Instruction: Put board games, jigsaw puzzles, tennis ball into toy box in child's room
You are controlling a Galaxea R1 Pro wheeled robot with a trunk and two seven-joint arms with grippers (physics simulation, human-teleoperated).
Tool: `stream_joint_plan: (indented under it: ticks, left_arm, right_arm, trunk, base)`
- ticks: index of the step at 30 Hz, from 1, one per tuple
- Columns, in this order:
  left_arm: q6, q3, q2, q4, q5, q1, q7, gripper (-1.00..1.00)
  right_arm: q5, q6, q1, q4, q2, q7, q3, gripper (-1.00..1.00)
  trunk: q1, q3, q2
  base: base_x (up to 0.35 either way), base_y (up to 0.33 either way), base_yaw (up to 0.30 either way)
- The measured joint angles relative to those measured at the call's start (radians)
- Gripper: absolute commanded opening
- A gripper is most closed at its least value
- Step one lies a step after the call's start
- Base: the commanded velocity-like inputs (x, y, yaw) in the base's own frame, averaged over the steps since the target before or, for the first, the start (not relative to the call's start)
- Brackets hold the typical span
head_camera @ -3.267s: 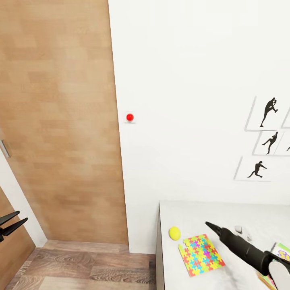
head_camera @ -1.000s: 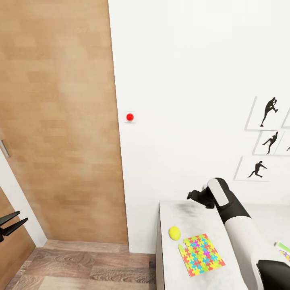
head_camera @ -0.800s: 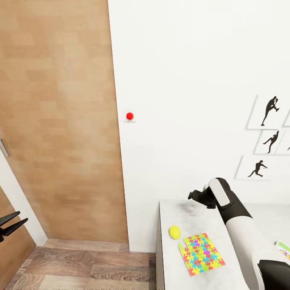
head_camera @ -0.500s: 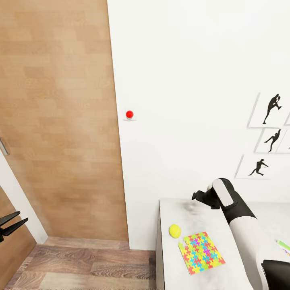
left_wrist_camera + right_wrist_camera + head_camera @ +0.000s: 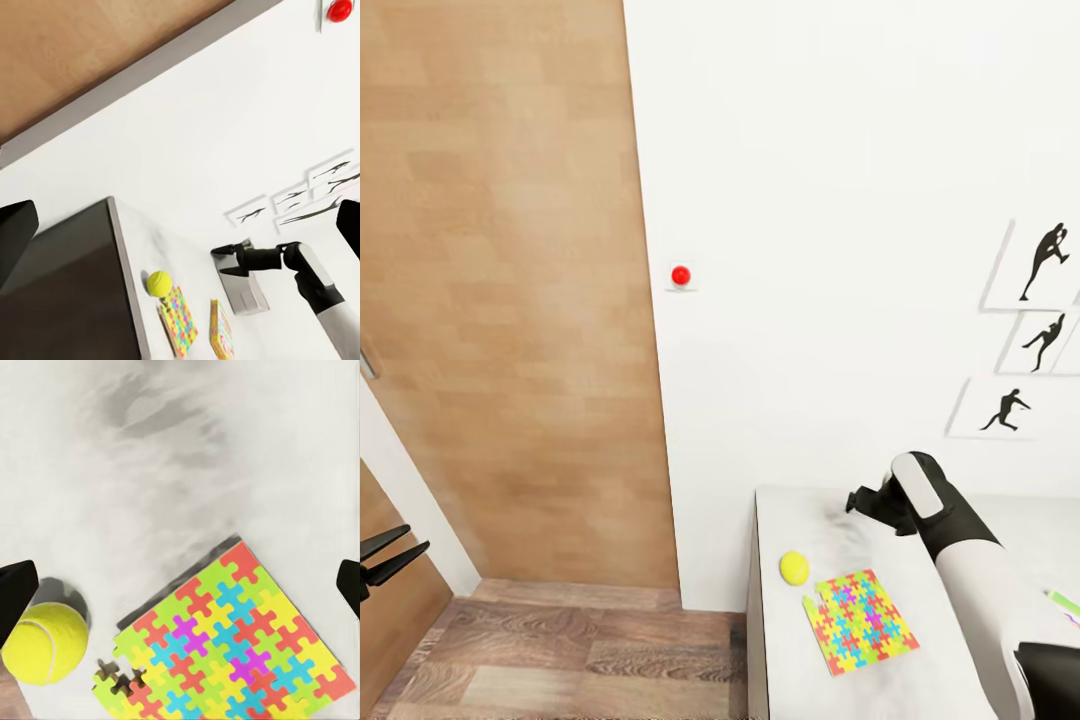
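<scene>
A yellow-green tennis ball (image 5: 793, 567) lies near the left end of the pale grey table (image 5: 830, 525). Just right of it lies a flat mosaic jigsaw puzzle (image 5: 860, 621). My right gripper (image 5: 860, 499) hangs above the table behind them, open and empty. Looking down between its fingers, the right wrist view has the tennis ball (image 5: 41, 642) and jigsaw puzzle (image 5: 232, 649) below. My left gripper (image 5: 388, 560) is open, off the table at the far left over the floor. The left wrist view has the tennis ball (image 5: 158, 283), the puzzle (image 5: 178, 324) and the grey toy box (image 5: 242, 289) below the right gripper (image 5: 223, 250).
A wooden door (image 5: 510, 300) stands left of the white wall, with a red button (image 5: 680, 275) beside it. Black silhouette posters (image 5: 1040, 330) hang at the right. Wood-plank floor (image 5: 560, 650) lies left of the table. Another colourful flat thing (image 5: 220, 331) lies beyond the puzzle.
My right arm has lifted from low over the table to a raised pose with its gripper pointing down. The view has shifted a little. Ball and puzzle lie where they were.
</scene>
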Motion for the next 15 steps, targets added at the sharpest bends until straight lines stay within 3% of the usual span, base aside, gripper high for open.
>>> stream_joint_plan:
  ticks: [15]
  left_arm:
    - [0.0, 0.0, -0.001, 0.0, 0.0, 0.0, 0.0, 1.0]
  right_arm:
    - [0.0, -0.006, 0.0, 0.019, -0.018, -0.004, 0.001, 1.0]
  trunk:
    - [0.0, -0.025, 0.0]
  base:
    - [0.0, 0.0, 0.0]
